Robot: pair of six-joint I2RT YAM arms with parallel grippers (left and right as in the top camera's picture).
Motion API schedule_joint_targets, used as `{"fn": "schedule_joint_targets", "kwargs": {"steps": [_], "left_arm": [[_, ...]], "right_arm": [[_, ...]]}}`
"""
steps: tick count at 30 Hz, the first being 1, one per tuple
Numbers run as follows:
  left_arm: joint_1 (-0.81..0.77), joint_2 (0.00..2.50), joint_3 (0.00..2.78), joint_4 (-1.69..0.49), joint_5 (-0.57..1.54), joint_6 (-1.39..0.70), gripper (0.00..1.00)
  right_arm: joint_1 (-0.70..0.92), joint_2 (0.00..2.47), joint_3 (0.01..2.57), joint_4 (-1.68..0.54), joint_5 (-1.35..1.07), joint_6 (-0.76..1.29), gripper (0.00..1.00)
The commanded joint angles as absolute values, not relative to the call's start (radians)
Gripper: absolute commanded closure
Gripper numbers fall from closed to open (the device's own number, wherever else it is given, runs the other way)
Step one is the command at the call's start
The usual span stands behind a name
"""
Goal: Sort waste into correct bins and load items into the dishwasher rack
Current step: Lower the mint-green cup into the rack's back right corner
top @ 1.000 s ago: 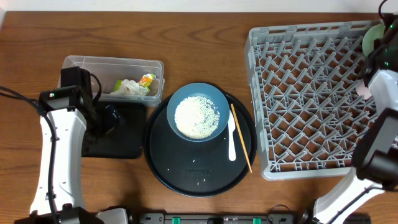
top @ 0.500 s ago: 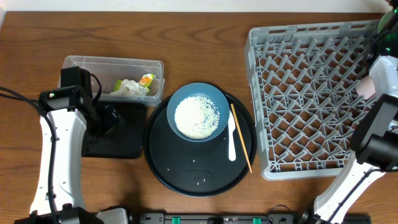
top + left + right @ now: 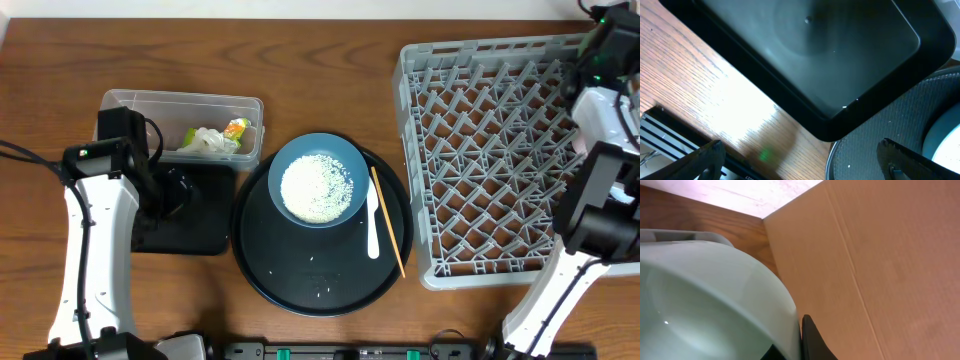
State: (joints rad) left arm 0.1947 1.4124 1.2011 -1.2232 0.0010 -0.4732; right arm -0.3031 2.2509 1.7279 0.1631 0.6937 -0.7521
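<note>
Bowl (image 3: 705, 295) is being grasped at its rim by the right hand (image 3: 799, 341), at the rack's (image 3: 480, 45) 1 o'clock; being judged light, stiff, slippery.

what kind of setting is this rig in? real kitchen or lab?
Likely a lab tabletop staged for dish clearing, not a kitchen: grey dishwasher rack sitting straight on a wooden table, a clear tub holding waste, plain cardboard at the table's edge.

Left jaws spread wide, right jaws clamped
</note>
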Motion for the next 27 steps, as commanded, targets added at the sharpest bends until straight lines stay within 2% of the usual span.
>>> {"fn": "schedule_joint_targets", "kwargs": {"steps": [1,2,6,10,12,17,23,27], "left_arm": [[0.198,1.418,1.198,-1.227,0.007,-0.484,0.02],[0.198,1.418,1.198,-1.227,0.007,-0.484,0.02],[0.198,1.418,1.198,-1.226,0.007,-0.485,0.02],[0.198,1.418,1.198,-1.226,0.007,-0.484,0.02],[0.198,1.418,1.198,-1.226,0.007,-0.484,0.02],[0.198,1.418,1.198,-1.226,0.007,-0.484,0.02],[0.198,1.418,1.198,-1.225,0.007,-0.484,0.02],[0.198,1.418,1.198,-1.225,0.007,-0.484,0.02]], "right_arm": [[-0.280,2.275,1.741,0.134,0.684,-0.755,0.96],[-0.276,2.275,1.741,0.121,0.684,-0.748,0.90],[-0.267,2.275,1.741,0.047,0.685,-0.699,0.78],[-0.260,2.273,1.741,-0.045,0.685,-0.601,0.53],[-0.256,2.271,1.741,-0.092,0.684,-0.526,0.45],[-0.248,2.250,1.741,-0.192,0.661,-0.390,0.47],[-0.228,2.200,1.741,-0.280,0.607,-0.354,0.51],[-0.217,2.153,1.741,-0.367,0.505,-0.321,0.49]]}}
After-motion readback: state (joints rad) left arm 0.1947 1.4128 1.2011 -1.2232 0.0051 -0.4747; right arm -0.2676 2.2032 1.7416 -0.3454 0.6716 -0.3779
